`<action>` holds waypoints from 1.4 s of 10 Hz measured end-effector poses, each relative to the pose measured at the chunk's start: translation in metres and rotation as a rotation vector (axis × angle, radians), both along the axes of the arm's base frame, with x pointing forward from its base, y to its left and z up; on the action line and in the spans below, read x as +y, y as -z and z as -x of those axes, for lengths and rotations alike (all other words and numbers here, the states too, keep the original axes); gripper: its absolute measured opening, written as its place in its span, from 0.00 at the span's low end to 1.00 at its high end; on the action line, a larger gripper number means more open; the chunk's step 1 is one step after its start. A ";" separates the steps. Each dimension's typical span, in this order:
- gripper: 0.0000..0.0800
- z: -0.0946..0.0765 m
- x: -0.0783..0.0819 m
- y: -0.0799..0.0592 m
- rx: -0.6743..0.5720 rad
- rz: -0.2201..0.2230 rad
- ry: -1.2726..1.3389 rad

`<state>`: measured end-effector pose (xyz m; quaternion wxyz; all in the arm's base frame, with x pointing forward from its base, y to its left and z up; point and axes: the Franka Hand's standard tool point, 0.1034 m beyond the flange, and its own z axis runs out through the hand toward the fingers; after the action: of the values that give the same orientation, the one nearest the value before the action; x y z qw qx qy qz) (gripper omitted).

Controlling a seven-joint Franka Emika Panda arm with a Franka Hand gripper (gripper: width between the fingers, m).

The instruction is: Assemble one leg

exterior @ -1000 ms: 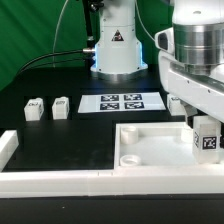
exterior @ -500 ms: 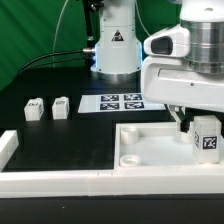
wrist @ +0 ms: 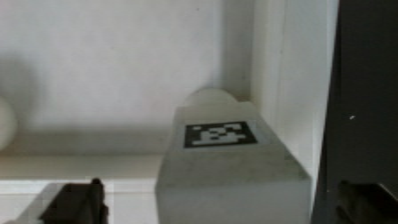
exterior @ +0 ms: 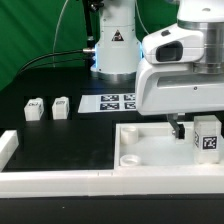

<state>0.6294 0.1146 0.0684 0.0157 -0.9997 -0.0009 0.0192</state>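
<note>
A white leg (exterior: 207, 135) with a black-and-white tag stands upright in the large white tray-like part (exterior: 150, 152), at its near corner on the exterior view's right. My gripper (exterior: 190, 128) is lowered beside it, and one dark finger (exterior: 182, 128) shows just left of the leg. In the wrist view the leg (wrist: 222, 135) rises between the two dark fingers (wrist: 71, 202), with a clear gap on at least one side. The gripper (wrist: 217, 205) is open and straddles the leg without gripping it.
Two more legs (exterior: 34, 108) (exterior: 61, 106) lie on the black table at the exterior view's left. The marker board (exterior: 120, 101) lies behind the tray. White rails run along the front (exterior: 60, 182) and left (exterior: 8, 146). The robot base (exterior: 115, 45) stands at the back.
The arm's wrist housing has turned in place over the tray. The leg has stayed in place.
</note>
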 end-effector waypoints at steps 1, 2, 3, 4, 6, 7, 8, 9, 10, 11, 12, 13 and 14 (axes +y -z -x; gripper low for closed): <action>0.81 0.000 0.000 0.000 0.000 0.000 -0.008; 0.81 0.000 0.000 0.000 0.000 0.000 -0.007; 0.80 0.000 0.000 0.000 0.000 0.000 -0.007; 0.80 0.000 0.000 0.000 0.000 0.000 -0.007; 0.37 0.000 0.000 0.000 0.000 0.000 -0.007; 0.37 0.000 0.000 0.000 0.001 -0.001 0.018; 0.36 0.000 0.000 0.000 0.002 0.001 0.048; 0.36 0.000 0.000 0.000 0.001 0.001 0.045; 0.36 0.000 0.000 0.000 0.002 0.000 0.055; 0.36 0.000 0.001 0.000 0.007 0.002 0.193; 0.36 0.000 0.001 0.000 0.009 0.005 0.291; 0.36 0.001 0.001 0.000 0.007 0.010 0.425; 0.36 0.001 0.001 0.000 0.007 0.012 0.515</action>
<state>0.6281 0.1153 0.0683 0.0144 -0.9669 0.2539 0.0181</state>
